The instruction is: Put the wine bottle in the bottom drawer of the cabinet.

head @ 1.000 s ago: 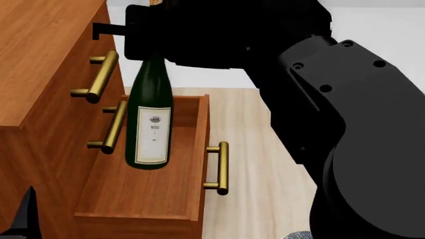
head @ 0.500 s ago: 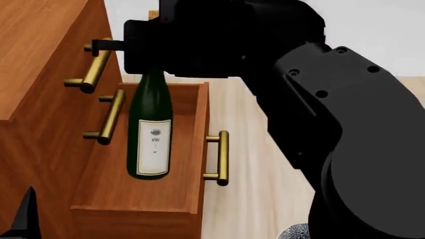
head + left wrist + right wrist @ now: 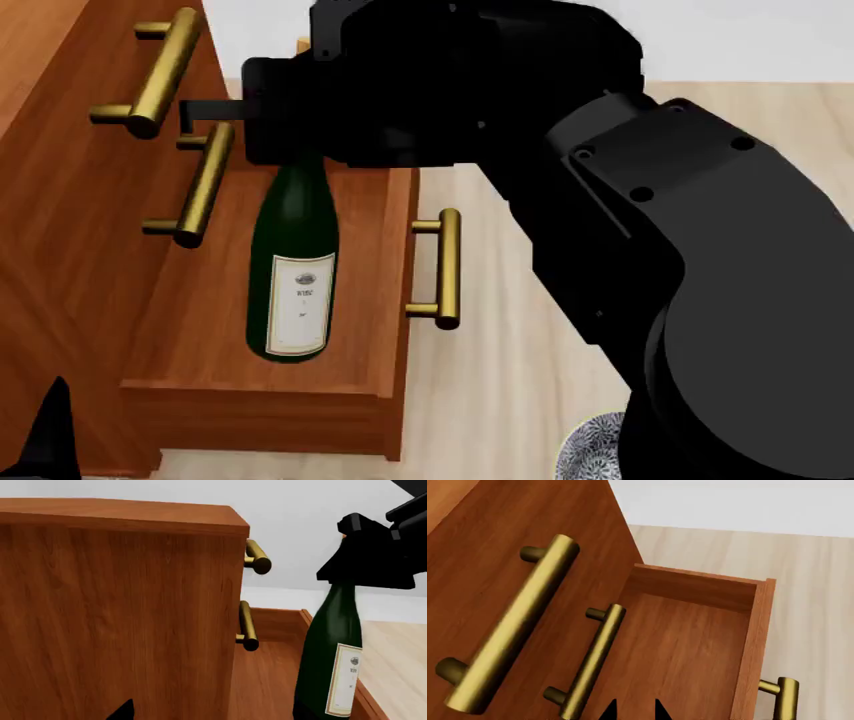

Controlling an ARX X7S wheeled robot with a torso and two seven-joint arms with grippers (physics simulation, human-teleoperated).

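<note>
At frame center-left in the head view, the right gripper (image 3: 287,150) has its jaws clamped on the neck of the bottle (image 3: 294,275), which hangs upright over the open drawer (image 3: 380,300) of the cabinet (image 3: 67,250). Best lowered straight, clear of the 2 upper handles, until its base rests. Left jaws: cannot tell.
</note>
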